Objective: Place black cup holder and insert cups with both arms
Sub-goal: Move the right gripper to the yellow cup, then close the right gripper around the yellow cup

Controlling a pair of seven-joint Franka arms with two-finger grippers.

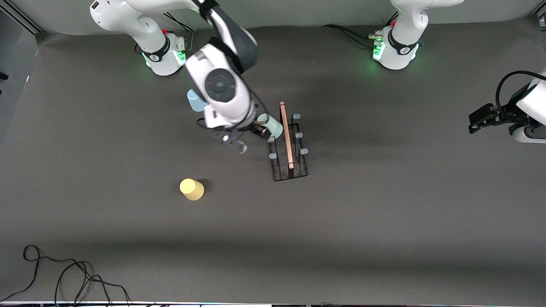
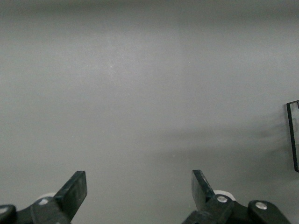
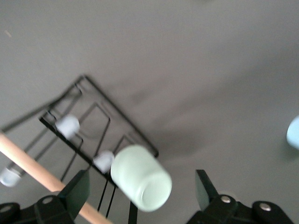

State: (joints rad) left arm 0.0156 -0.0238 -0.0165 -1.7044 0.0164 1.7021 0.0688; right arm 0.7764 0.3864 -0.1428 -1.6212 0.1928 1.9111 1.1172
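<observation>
I have the black cup holder (image 1: 289,147) standing upright near the middle of the desk (image 1: 384,221), its wooden rod handle (image 1: 286,134) running along the top toward the front camera and its pale-blue-tipped pegs (image 1: 303,151) sticking out to either side. The pale green cup (image 1: 273,126) sits mouth-down over one of the pegs on the side facing the right arm's end of the desk, at the end of the rack farther from the front camera, and it hangs tilted. In the right wrist view that green cup (image 3: 141,178) shows its closed base between my fingers, with clear space on both sides, so nothing is gripping it.

The right gripper (image 1: 232,143) hangs just beside the rack over the desk, and its fingers (image 3: 77,189) are spread wide and empty. The light blue cup (image 1: 196,100) stands on the desk, partly hidden by the right arm (image 1: 222,85) and farther from the front camera than the rack. The yellow cup (image 1: 192,189) rests mouth-down on the desk, well apart from the rack, nearer the front camera and toward the right arm's end.

The left gripper (image 1: 480,118) waits at the left arm's end of the desk; its fingers (image 2: 74,189) stand fully apart with nothing between them. A loose black cable (image 1: 64,277) lies at the desk edge nearest the front camera.
</observation>
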